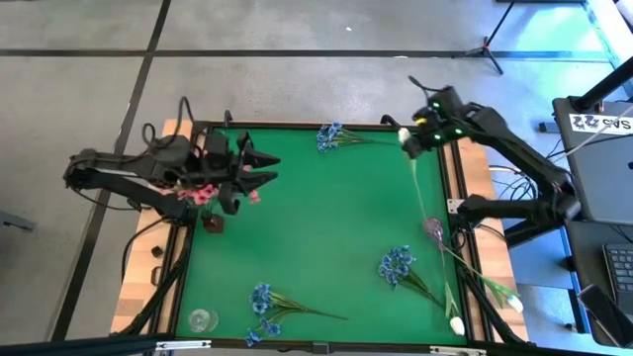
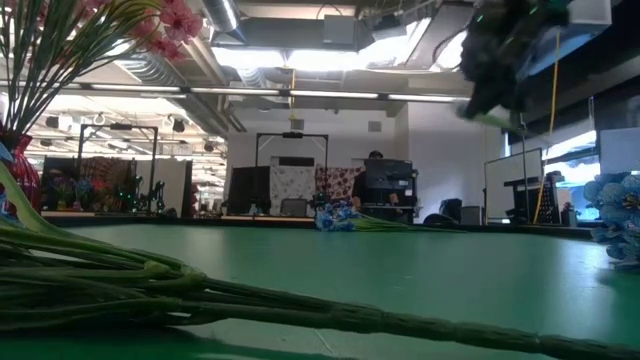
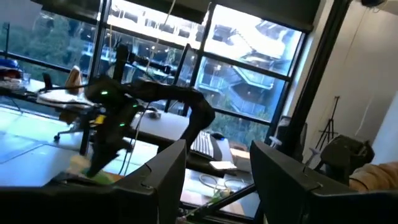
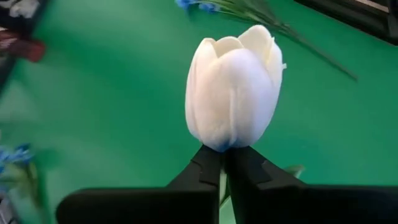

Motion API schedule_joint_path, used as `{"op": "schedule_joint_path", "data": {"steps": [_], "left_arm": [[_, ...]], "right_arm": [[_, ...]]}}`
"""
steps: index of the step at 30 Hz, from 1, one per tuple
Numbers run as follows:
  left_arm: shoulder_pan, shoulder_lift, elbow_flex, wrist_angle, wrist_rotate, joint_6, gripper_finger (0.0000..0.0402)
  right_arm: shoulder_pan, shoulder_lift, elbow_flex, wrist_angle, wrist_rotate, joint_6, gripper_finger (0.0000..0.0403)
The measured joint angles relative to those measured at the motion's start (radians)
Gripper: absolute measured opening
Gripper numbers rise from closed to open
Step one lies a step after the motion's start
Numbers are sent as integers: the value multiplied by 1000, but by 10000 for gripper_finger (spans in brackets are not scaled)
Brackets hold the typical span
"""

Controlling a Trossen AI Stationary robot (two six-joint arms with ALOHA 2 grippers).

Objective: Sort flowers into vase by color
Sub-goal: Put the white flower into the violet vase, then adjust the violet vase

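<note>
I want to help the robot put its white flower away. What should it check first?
1. White flower is pinched tight just under the bud by the right gripper: ok.
2. Its stem hangs free and is not caught on the blue flowers below: cannot tell.
3. The clear vase for it stands upright: ok.
4. The left gripper is open and waits far off over the table's left side: ok.
5. The pink flowers already stand in the dark red vase: ok.

White bud [image 4: 235, 93] — smooth, waxy; mat [image 1: 326, 237] — matt green.
</note>
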Motion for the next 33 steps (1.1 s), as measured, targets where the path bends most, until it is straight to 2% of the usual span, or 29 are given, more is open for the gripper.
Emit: {"op": "schedule_joint_path", "data": {"steps": [6,11,14,17,22,27,30,33], "left_arm": [[-1,25,0,0,1,-12,174],[-2,29,0,-3,5,-31,174],[-4,29,0,-22,8,-52,174],[-4,29,0,-45,13,-65,174],[-4,29,0,-107,16,-81,174],[13,5,0,-153,17,-90,174],[39,-17,0,-188,16,-78,174],[71,-39,0,-216,16,-64,174]], "right_arm": [[28,179,-8,210,16,56,17],[41,325,-9,301,34,77,20],[44,408,-11,295,60,82,43],[54,476,-10,290,58,102,86],[67,499,-7,207,38,113,178],[109,463,32,-23,56,130,261],[198,436,57,-158,101,144,292],[321,415,77,-268,127,193,303]]}}
